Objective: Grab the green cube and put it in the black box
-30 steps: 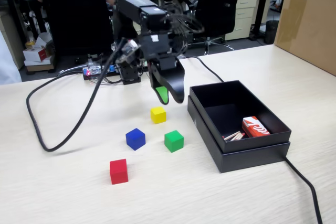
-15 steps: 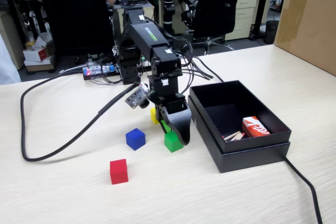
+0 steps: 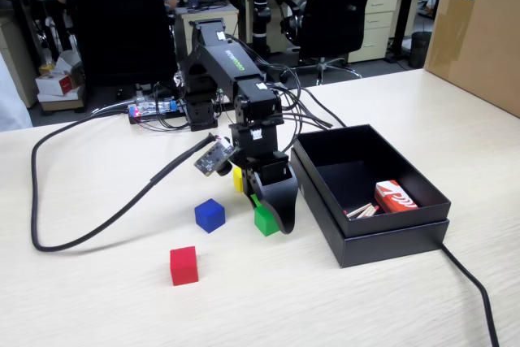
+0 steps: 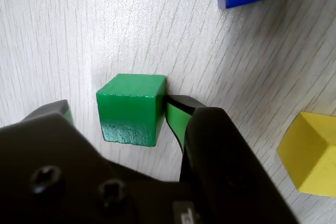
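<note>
The green cube (image 3: 264,222) rests on the pale wooden table, left of the black box (image 3: 382,243). My gripper (image 3: 266,210) is lowered over it, open, jaws either side of the cube. In the wrist view the green cube (image 4: 131,107) sits between the gripper (image 4: 119,106) fingertips. The right green-lined finger (image 4: 176,121) touches its side. The left finger (image 4: 62,109) stands a little apart from it. The cube is still on the table.
A yellow cube (image 3: 237,178) sits just behind the gripper, a blue cube (image 3: 210,215) to the left and a red cube (image 3: 184,265) nearer the front. The box holds a red pack (image 3: 395,197). A black cable (image 3: 73,237) loops at left. A brown carton (image 3: 479,30) stands at far right.
The arm has come forward and down from above the yellow cube, and the open gripper now straddles the green cube. The cubes have not moved.
</note>
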Robot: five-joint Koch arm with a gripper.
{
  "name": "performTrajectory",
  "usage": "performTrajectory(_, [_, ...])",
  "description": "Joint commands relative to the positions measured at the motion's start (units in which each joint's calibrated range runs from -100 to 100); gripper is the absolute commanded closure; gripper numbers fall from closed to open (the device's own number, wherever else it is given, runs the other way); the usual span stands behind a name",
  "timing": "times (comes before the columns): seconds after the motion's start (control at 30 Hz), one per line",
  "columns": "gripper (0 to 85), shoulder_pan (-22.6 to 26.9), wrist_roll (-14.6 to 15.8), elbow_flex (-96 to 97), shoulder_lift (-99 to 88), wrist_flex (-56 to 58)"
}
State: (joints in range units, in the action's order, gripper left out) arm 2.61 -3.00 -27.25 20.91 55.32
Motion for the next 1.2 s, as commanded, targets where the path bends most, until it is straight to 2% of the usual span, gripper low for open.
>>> performTrajectory(0.0, [57.5, -0.5, -0.6, -2.0, -0.2, 0.4])
performTrajectory(0.13, [60.0, -0.9, -0.8, -1.4, -0.3, 0.5])
performTrajectory(0.23, [72.0, -1.2, -0.8, -1.3, -0.3, 0.5])
performTrajectory(0.37, [83.9, -1.2, -0.8, -0.7, -1.0, 0.4])
performTrajectory(0.57, [84.6, -0.7, -0.6, 0.9, -7.9, 0.4])
performTrajectory(0.83, [84.6, 4.6, 0.3, 6.6, -42.3, 2.2])
performTrajectory(1.0, [84.6, 8.4, 1.6, 7.2, -47.9, 2.2])
performTrajectory(1.17, [84.6, 12.2, 3.7, 5.9, -43.7, 2.2])
